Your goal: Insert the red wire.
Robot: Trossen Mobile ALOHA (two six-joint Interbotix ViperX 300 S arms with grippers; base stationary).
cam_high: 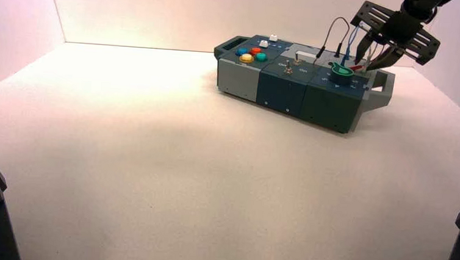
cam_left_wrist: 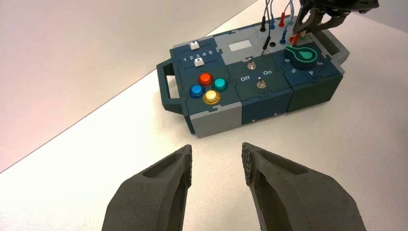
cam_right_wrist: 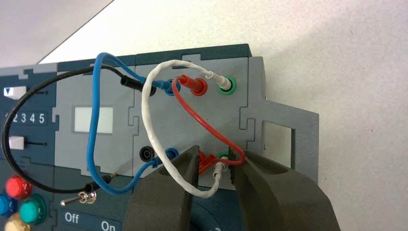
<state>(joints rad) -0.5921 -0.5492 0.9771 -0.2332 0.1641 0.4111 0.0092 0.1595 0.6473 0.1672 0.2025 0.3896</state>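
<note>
The red wire (cam_right_wrist: 199, 118) arches from a plug in the far red socket (cam_right_wrist: 196, 86) down to its other red plug (cam_right_wrist: 207, 161). That plug lies low beside the green socket in the near row of the box (cam_high: 291, 88). My right gripper (cam_right_wrist: 216, 156) is open and straddles that plug at the box's right end. The plug rests against one finger and the wire's bend touches the other finger (cam_right_wrist: 269, 187). The high view shows this gripper (cam_high: 376, 57) over the sockets behind the green knob. My left gripper (cam_left_wrist: 216, 151) hangs open over the table, well away from the box.
A white wire (cam_right_wrist: 159, 144) loops between the fingers into the near green socket. Blue (cam_right_wrist: 94, 120) and black (cam_right_wrist: 29, 110) wires arch nearby. The green knob (cam_left_wrist: 302, 55), two toggle switches (cam_left_wrist: 255, 72), coloured buttons (cam_left_wrist: 208, 87) and the box handle (cam_high: 382, 88) are close.
</note>
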